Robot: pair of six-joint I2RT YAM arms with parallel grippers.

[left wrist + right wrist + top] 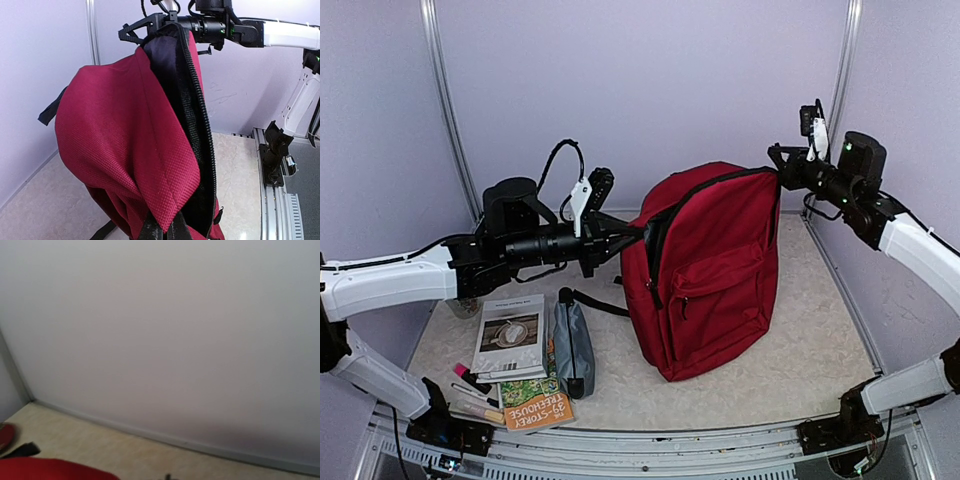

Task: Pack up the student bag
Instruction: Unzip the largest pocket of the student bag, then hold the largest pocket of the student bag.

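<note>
At the near left of the pale worktop (800, 340) the loose things are laid out, none yet packed: an orange-edged paperback book (535, 408), a grey-and-white booklet (510, 335), a pink marker (463, 372) and a small grey zip pouch (573, 352). Just beyond them, the large dark red fabric student bag (715, 270) is stood upright on its base in the middle of the worktop. Its black-zippered top is parted only to a narrow slit.

The left end effector (161, 231) is closed to a pinch on the red edge of the side panel. Farther back, the right end effector (780, 158) is judged to be clamped on the top corner of the front panel, though its jaws are not shown by its own camera.

Both arms are thus taken up with the bag. For any item to be fetched, one grip must be let go, and the freed panel is likely to flop and shut the mouth, or the whole bag may slump toward the pouch. The pinch on thin fabric could be lost if the panels are pulled wider. An uneven pull could tip the bag off its base. A thin black strap (600, 303) lies between bag and pouch and could be snagged when the items are reached for.
</note>
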